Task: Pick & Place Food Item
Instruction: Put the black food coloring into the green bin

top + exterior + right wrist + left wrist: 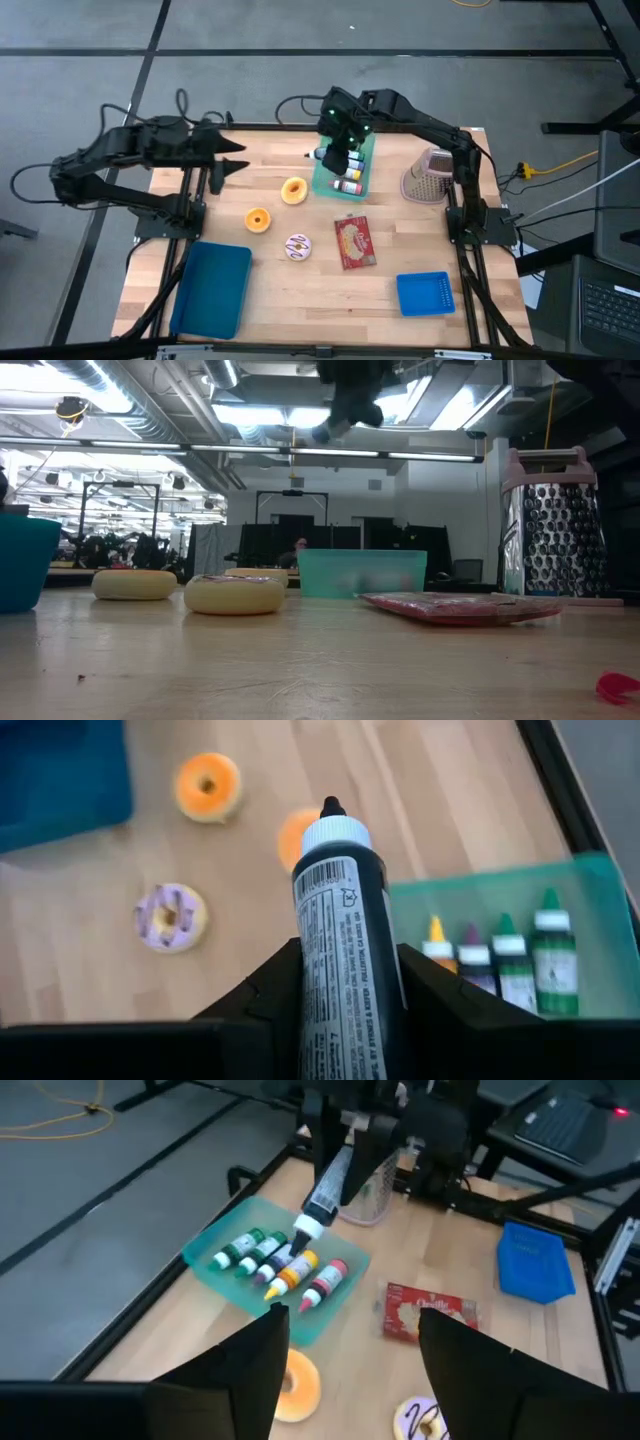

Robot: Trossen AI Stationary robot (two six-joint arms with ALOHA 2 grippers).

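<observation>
1. I am seeing my right claw (345,982) clamping a black bottle (345,935), its base hidden between the fingers.
2. It is hanging above the green tray (362,165).
3. My left claw (345,1355) is standing apart, empty, over the desk's (300,300) left edge.

Three donuts (293,190); six bottles (285,1265); two blue trays (213,288)

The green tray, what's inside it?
Little colouring bottles lie side by side in the green tray: green, purple, yellow and red. The right end effector holds a black bottle above them, covering part of the row.
</observation>
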